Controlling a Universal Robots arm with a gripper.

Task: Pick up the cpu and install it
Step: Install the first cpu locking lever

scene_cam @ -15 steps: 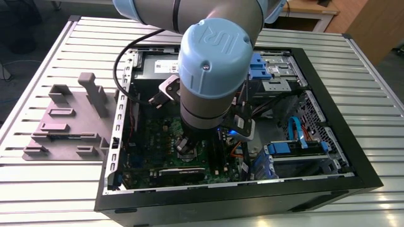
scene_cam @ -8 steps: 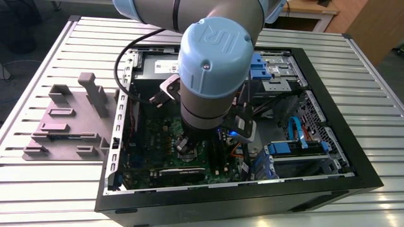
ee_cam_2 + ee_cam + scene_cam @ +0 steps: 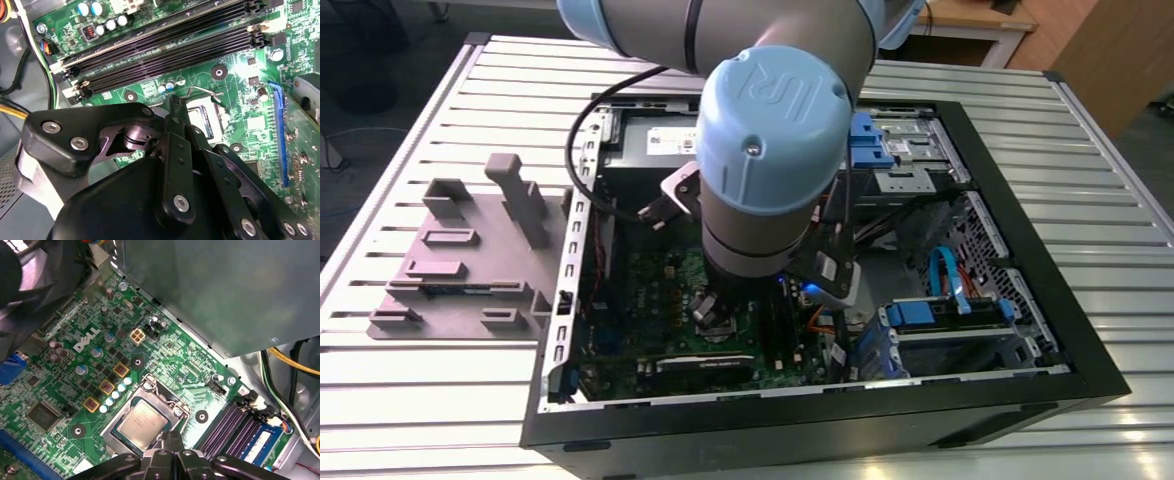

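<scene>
Hand (image 3: 170, 442) nearest, fingers closed together, empty, poised just over socket (image 3: 145, 422). Cpu (image 3: 142, 424) seated flat in socket on motherboard (image 3: 65, 390); bracket closed, lever (image 3: 202, 91) raised, presumably leaving chip unclamped.

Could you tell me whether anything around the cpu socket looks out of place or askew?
Nothing stands out. In the first wrist view the cpu lies flat and square inside its socket frame on the motherboard, with the gripper close beside it.
</scene>
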